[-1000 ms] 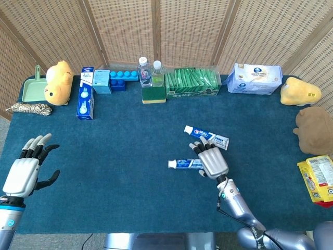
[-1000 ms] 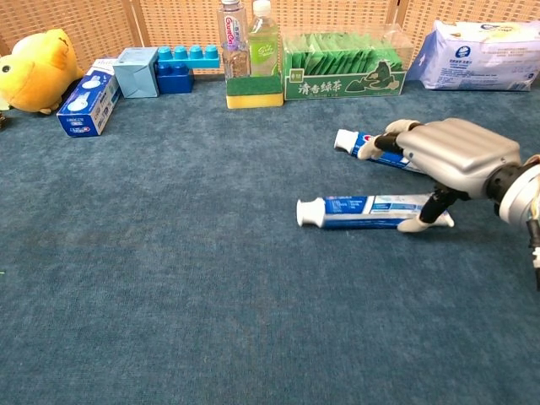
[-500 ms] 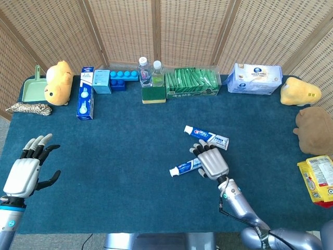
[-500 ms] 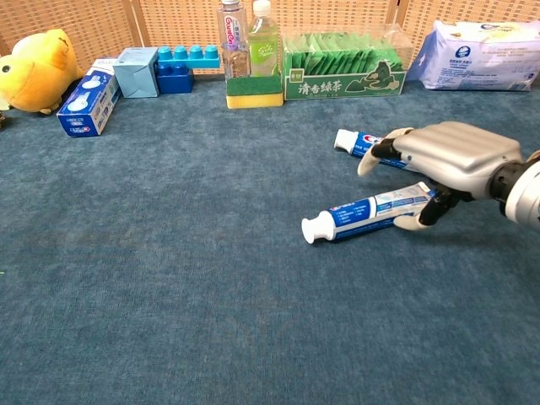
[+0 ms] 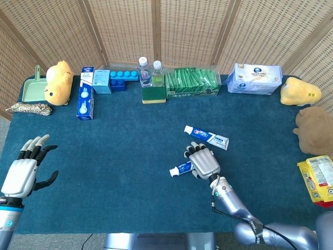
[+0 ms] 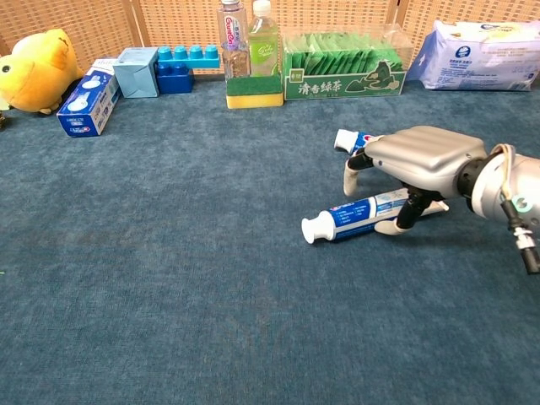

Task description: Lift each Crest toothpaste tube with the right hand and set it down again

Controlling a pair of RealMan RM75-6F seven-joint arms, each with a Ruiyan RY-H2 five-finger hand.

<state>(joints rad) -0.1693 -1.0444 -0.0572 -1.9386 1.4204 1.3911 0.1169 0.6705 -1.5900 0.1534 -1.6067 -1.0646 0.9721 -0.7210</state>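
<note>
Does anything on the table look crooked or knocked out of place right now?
Only the near toothpaste tube stands out: it lies askew under the right hand, cap pointing left, not parallel with the far toothpaste tube. Nothing looks spilled or damaged.

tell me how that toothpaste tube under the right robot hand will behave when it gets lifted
The near toothpaste tube will likely feel light and a bit squashy, being a soft tube. Held near its flat tail end by the right robot hand, it may droop toward the white cap. Its glossy skin could slip. The flat tail makes rolling unlikely.
</note>
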